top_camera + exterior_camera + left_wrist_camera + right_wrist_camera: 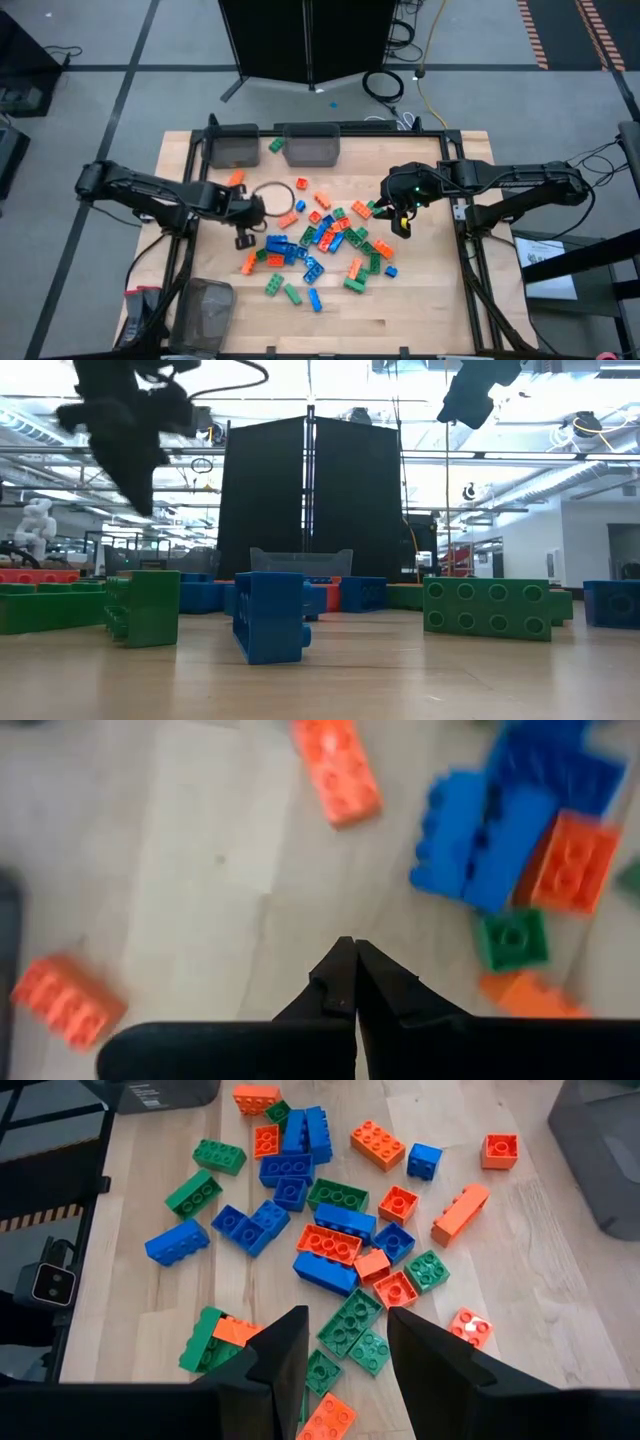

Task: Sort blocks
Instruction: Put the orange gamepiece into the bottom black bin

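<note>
Item: small studded plastic toy blocks [318,240], orange/green/blue, scattered loose mid light wooden surface [420,310], betw. both arms; none seen inside any bin.
Left gripper [243,238]: above surface at left edge of pile, fingers [335,982] pressed together, nothing betw. them; orange blocks to either side below.
Right gripper [402,224]: above right edge of pile, fingers [285,1350] partly open, empty; green and orange blocks beneath.
Translucent grey rect. bins: two at far edge [312,146], one at near-left corner [203,310].
</note>
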